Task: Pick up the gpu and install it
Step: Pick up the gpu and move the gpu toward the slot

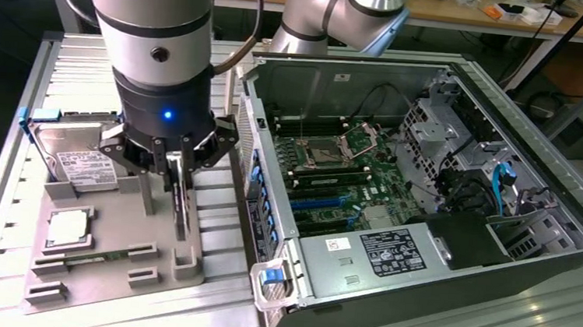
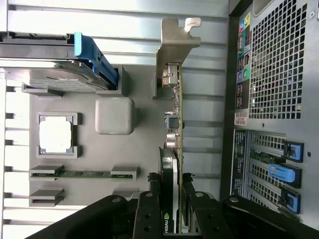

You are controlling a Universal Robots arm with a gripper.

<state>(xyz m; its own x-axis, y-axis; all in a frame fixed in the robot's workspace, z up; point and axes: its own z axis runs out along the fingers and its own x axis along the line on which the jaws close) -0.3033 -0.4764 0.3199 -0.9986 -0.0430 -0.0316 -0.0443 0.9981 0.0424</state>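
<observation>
The gpu [image 2: 175, 147], a thin card with a dark face on a green board and a narrow silver metal bracket [image 2: 174, 47] at one end, stands on edge over the grey moulded holder tray [image 1: 116, 282]. The tray rests on a ribbed aluminium tabletop [image 1: 81, 57], and we see a wooden workbench [image 1: 459, 17] beyond it.

In the tray's pockets lie a silver hard drive with a white label [image 1: 79, 158], a square silver processor [image 1: 68, 226] and a narrow green memory stick [image 1: 91, 257]. Just beside the tray, toward the exterior view's right, an open dark computer case [image 1: 319, 84] shows its green motherboard [image 1: 364, 177].

The black end effector [image 1: 179, 166] is clenched on the gpu. We cannot tell whether the card's lower edge touches the tray.
</observation>
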